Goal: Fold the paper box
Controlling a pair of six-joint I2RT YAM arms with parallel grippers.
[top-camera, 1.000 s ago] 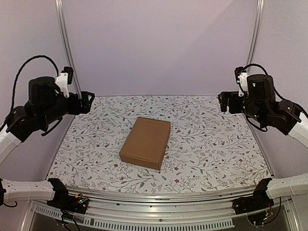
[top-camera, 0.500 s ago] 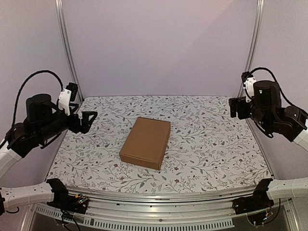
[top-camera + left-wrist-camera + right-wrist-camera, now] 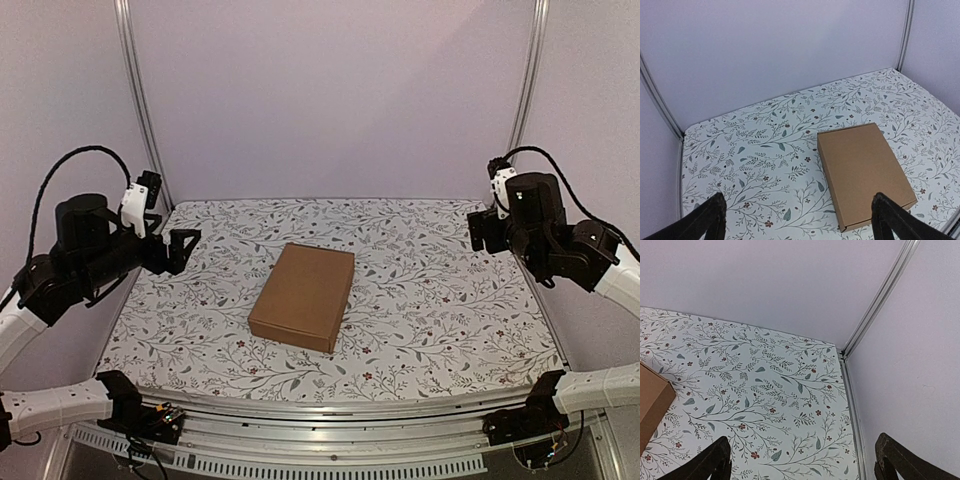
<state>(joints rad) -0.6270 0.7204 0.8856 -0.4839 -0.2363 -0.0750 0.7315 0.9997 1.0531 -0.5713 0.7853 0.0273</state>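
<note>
Past the aluminium rail (image 3: 320, 408) at the near edge, the paper box (image 3: 303, 296) lies flat in the middle of the floral table cover (image 3: 450, 320). Its long side runs away from the arms and is skewed a little to the right. It reads as a closed, shallow carton: the lid is down, the corners are square, and no flap or tab stands up in either the overhead or the left wrist view. A little farther back, the left gripper (image 3: 186, 243) hangs above the left margin of the cover. Its fingers (image 3: 707, 219) are spread wide with nothing between them, and they point toward the box. The right gripper (image 3: 477, 229) hangs opposite, near the far right corner, equally wide open and empty. Both are well apart from the cardboard. Behind them rises the plain back wall (image 3: 330, 100). The folding looks finished or nearly so. At most, the next move calls for a light press along the lid's front edge to seat any tabs, whose state cannot be made out here.
</note>
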